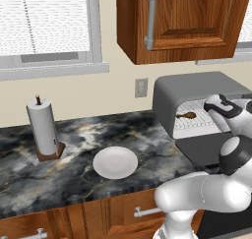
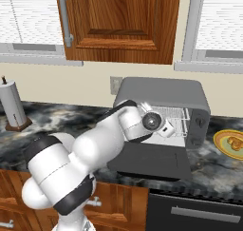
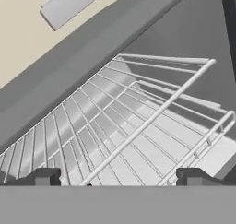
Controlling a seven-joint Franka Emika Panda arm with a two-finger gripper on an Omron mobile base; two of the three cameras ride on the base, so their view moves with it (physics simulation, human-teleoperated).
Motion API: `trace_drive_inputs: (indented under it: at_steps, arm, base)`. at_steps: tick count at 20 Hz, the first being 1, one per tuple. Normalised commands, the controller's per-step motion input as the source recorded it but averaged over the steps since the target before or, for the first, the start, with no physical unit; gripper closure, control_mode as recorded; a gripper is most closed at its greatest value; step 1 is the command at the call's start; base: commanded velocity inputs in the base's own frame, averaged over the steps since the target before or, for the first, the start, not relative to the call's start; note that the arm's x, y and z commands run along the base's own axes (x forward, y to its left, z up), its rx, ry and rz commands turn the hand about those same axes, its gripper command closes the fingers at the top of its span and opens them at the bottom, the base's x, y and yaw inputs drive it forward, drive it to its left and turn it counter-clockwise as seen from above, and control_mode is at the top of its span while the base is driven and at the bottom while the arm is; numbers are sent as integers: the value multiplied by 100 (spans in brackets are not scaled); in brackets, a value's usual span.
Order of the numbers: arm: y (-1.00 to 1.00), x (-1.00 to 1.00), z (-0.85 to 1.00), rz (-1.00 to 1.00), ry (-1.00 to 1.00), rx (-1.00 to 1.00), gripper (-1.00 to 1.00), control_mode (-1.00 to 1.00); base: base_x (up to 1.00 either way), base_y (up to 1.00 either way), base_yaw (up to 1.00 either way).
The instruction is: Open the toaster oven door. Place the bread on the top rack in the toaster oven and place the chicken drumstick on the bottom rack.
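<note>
End effector (image 3: 118, 178) at your hand view's bottom, fingers spread, empty, facing wire racks. Toaster oven door (image 2: 152, 162) down flat. Chicken drumstick (image 1: 186, 116) on rack, right of frame.

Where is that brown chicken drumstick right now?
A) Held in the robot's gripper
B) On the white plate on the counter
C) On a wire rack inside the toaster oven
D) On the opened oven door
C: in the left base view the chicken drumstick lies on a white wire rack inside the toaster oven, behind the lowered toaster oven door; the white plate holds nothing.
</note>
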Motion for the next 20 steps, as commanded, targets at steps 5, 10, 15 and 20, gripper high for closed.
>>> trace_drive_inputs:
  at_steps: [5, 10, 15, 20]
  arm:
    - [3, 0, -26, 4, -5, 15, -100, -100]
    - [0, 7, -22, 4, -4, 7, -100, -100]
    - [0, 30, -5, 2, -3, 2, -100, -100]
    - [1, 31, -14, 0, 0, 0, -100, -100]
  base:
    - [0, 0, 0]
    - [0, 0, 0]
    - [0, 0, 0]
    - [0, 0, 0]
